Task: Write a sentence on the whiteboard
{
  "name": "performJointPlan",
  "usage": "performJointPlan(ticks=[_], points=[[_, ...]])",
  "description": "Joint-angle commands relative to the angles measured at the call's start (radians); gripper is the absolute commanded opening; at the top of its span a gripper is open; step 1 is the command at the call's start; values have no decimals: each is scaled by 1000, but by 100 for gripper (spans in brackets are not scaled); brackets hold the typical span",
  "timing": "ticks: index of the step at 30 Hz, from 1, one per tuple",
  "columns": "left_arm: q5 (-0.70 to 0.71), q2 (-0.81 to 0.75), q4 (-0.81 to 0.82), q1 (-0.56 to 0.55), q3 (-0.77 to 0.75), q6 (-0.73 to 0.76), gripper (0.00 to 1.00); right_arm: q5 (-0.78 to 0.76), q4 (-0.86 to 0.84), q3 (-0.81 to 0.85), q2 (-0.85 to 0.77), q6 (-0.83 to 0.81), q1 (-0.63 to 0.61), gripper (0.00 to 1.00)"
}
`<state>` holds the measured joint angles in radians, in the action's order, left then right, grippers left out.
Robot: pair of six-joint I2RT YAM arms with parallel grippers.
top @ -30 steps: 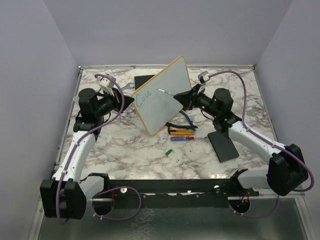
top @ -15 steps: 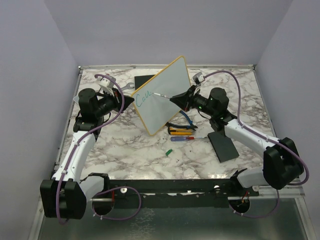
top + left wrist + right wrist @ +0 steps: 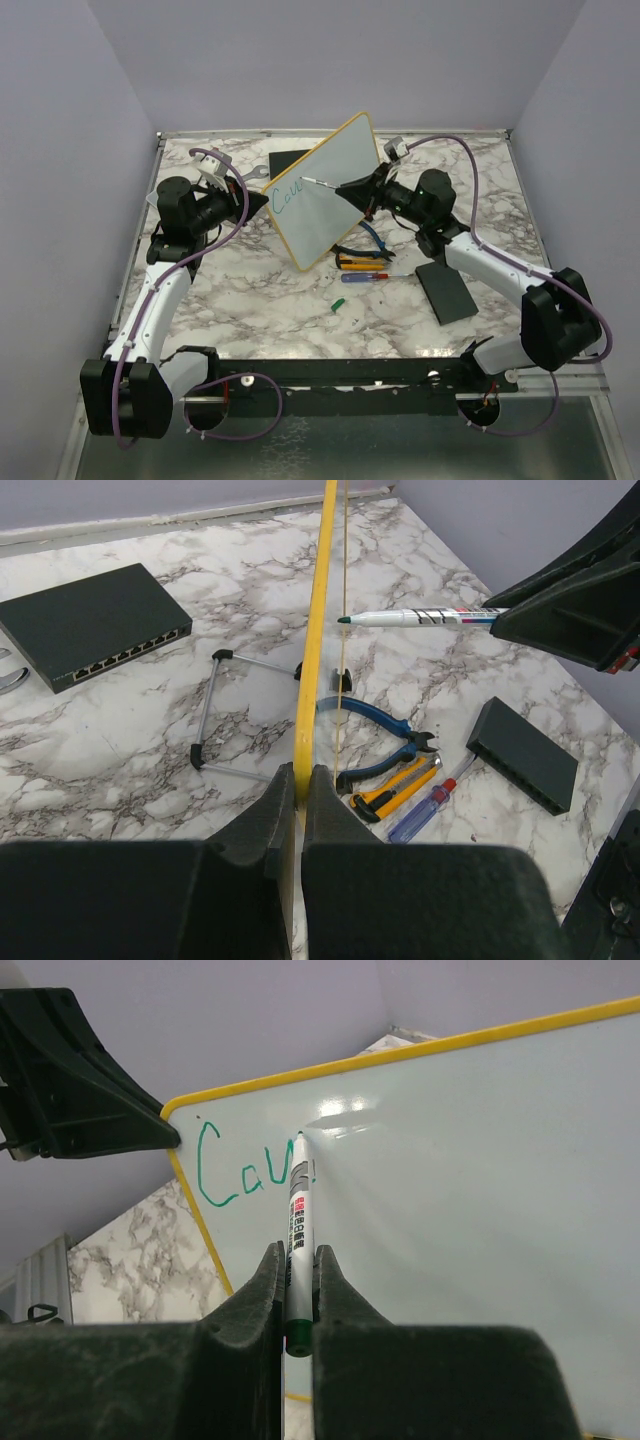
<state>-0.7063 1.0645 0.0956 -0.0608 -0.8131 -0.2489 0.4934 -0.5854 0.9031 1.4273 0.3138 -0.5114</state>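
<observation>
Marble tabletop point(image 3: 250, 300) fills the floor of this pale-walled cell, and nearest the arm bases a small green cap point(image 3: 337, 304) lies loose on the stone. Just beyond it, a cluster of hand tools point(image 3: 362, 266), yellow cutter, purple-blue-handled screwdriver and blue pliers, sits at the foot of the board. A flat black box point(image 3: 447, 291) lies off to the right, none of it in play.

Now the action: the left gripper point(image 3: 299, 782) has its fingers pinched tight on the yellow rim of the whiteboard point(image 3: 335, 200). That holds the board up on edge, tilted, mid-table, its lower corner down near the tools. Facing it, the right gripper point(image 3: 297, 1256) has both fingers clamped on a marker point(image 3: 298, 1200), barrel aimed at the white face, tip at the surface and apparently touching.

And the sentence point(image 3: 235, 1175) is barely begun! Three teal letters, something like "Cou", sit in the board's upper left corner, with the tip just right of the last one. My read: this is the writing step, very early, first word unfinished. The next move calls for a light, steady stroke rightward with even pressure so the ink doesn't skip, while the left side braces the board against the push.

Farther back, a black network switch point(image 3: 288, 160) lies by the rear wall
</observation>
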Motion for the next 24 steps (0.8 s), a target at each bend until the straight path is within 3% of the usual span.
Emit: performJointPlan(ticks=[1, 24], points=[[-9, -14, 23, 4, 8, 26, 0, 18, -27, 39, 31, 7, -2, 1], [-15, -20, 24, 3, 7, 27, 0, -109, 4, 6, 17, 2, -2, 1]])
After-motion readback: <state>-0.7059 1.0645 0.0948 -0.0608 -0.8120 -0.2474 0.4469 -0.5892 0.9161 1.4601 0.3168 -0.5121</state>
